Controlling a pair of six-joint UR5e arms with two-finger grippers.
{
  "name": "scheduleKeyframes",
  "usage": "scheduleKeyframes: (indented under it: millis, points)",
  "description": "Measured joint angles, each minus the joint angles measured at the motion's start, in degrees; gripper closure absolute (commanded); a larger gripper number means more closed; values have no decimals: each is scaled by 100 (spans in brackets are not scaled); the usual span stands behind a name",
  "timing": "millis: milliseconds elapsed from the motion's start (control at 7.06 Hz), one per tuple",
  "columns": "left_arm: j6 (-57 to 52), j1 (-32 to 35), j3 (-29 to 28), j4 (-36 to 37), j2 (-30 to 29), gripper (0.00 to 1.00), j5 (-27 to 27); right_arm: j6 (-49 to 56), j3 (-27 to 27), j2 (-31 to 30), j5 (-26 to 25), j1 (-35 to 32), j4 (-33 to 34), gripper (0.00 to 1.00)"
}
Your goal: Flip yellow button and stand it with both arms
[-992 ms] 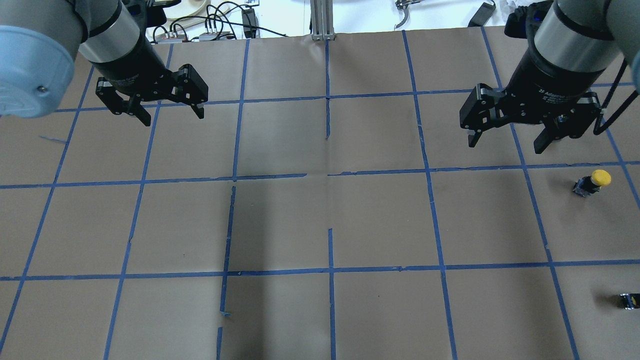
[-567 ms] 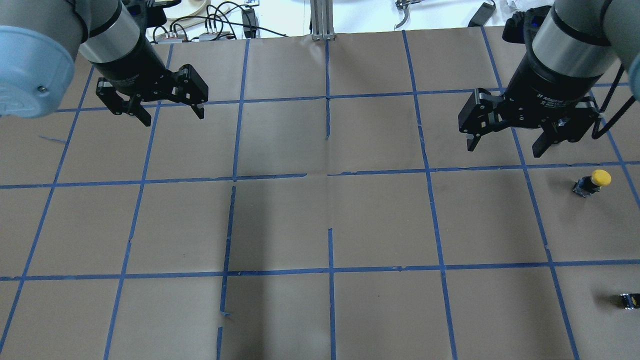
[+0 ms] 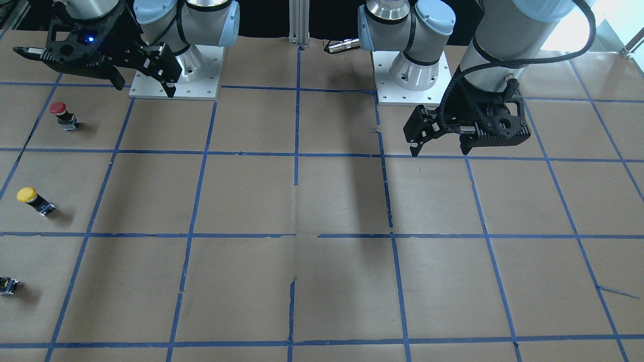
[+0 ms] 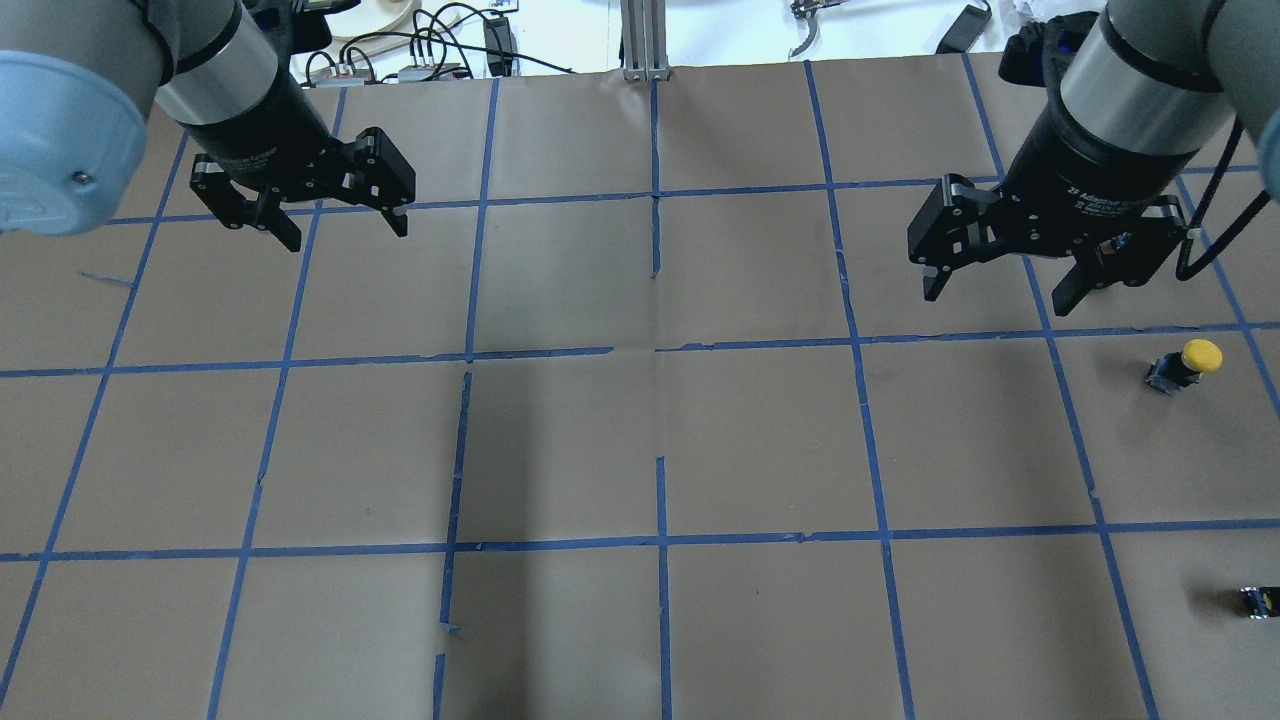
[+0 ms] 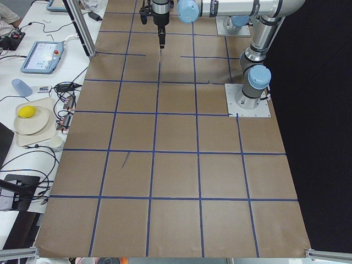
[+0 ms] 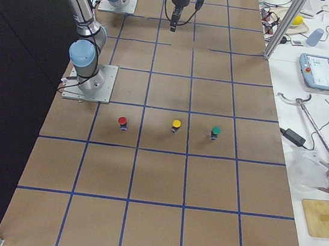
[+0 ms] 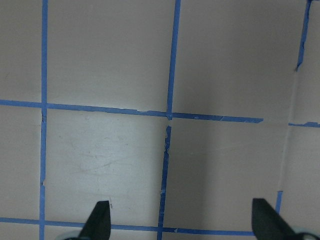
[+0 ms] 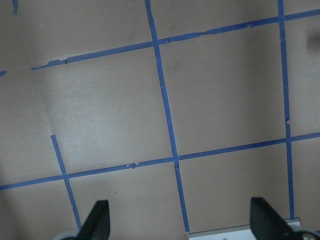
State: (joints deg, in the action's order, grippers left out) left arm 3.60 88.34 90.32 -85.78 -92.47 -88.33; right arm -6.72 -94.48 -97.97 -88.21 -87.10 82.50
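The yellow button (image 4: 1185, 362) stands upright on the brown paper at the right, its yellow cap pointing up. It also shows in the front-facing view (image 3: 31, 198) and in the exterior right view (image 6: 176, 125). My right gripper (image 4: 994, 300) is open and empty. It hangs above the table to the left of the button, apart from it. My left gripper (image 4: 345, 235) is open and empty at the far left, well away. Both wrist views show only taped paper between open fingertips (image 7: 100, 220) (image 8: 97, 217).
A red-capped button (image 3: 63, 114) stands nearer my base than the yellow one. A tiny dark block with a yellow spot (image 4: 1260, 600) lies at the right edge. The exterior right view shows a green-capped button (image 6: 215, 131). Blue tape lines grid the paper. Cables lie beyond the far edge.
My right gripper has shifted slightly to the left in the overhead view, still open. The left arm and the yellow button have not moved.
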Motion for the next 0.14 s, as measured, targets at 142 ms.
scheduleKeyframes:
  millis: [142]
  points:
    - [0,-1,2,0,-4,0,0,-2,0,0,-12,1,2,0]
